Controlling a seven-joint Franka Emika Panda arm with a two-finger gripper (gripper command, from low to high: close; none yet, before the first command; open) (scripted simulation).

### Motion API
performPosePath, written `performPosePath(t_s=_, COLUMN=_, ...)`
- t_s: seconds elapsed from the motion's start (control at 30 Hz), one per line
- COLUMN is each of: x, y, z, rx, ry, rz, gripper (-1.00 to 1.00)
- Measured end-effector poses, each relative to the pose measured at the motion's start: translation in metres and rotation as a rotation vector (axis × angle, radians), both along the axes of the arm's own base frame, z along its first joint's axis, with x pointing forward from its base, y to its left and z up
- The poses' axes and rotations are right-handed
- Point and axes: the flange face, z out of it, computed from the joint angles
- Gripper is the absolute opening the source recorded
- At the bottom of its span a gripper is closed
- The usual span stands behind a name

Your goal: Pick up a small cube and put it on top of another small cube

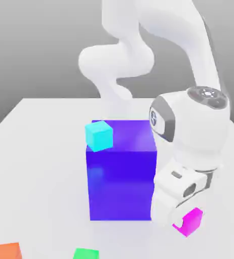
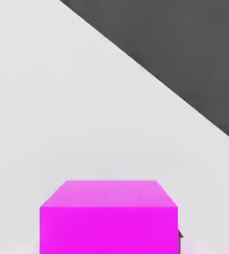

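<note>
1. I see the gripper (image 1: 185, 222) low in the lower right of the exterior view, pointing down at the white table (image 1: 38, 167). Most of its fingers are covered by the white hand body, so I can hardly make them out.
2. The jaws are closed on the small magenta-pink cube (image 1: 190, 221), which sits at the gripper's tip, down at the table surface. Whether it rests on the table or is just off it, I cannot tell.
3. In the hand view the same cube (image 2: 108, 216) sits at the lower centre, its lower part cut off by the frame edge; a thin dark sliver of a finger shows at its lower right corner.
4. The big blue-violet block (image 1: 121, 172) stands mid-frame, just beside the hand on the exterior view's left.
5. A small cyan cube (image 1: 99, 135) lies on the block's upper left corner.
6. An orange cube (image 1: 6, 251) and a green cube (image 1: 86, 253) are cut off at the bottom edge.
</note>
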Motion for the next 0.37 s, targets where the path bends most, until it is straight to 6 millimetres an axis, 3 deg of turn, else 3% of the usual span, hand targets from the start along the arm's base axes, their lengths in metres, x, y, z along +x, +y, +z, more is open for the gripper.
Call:
performPosePath(t_s=0.13, x=0.026, y=-0.099, z=0.016, rx=0.004, ry=-0.002, rz=-0.183, gripper=-1.0)
performPosePath(t_s=0.17, x=0.031, y=-0.123, z=0.009, rx=0.005, ry=-0.003, rz=-0.226, gripper=-1.0)
performPosePath(t_s=0.23, x=0.034, y=-0.142, z=-0.015, rx=0.006, ry=-0.004, rz=-0.259, gripper=-1.0)
performPosePath(t_s=0.27, x=0.034, y=-0.145, z=-0.027, rx=0.005, ry=-0.004, rz=-0.265, gripper=1.0)
performPosePath(t_s=0.37, x=0.034, y=-0.145, z=-0.027, rx=0.005, ry=-0.004, rz=-0.265, gripper=1.0)
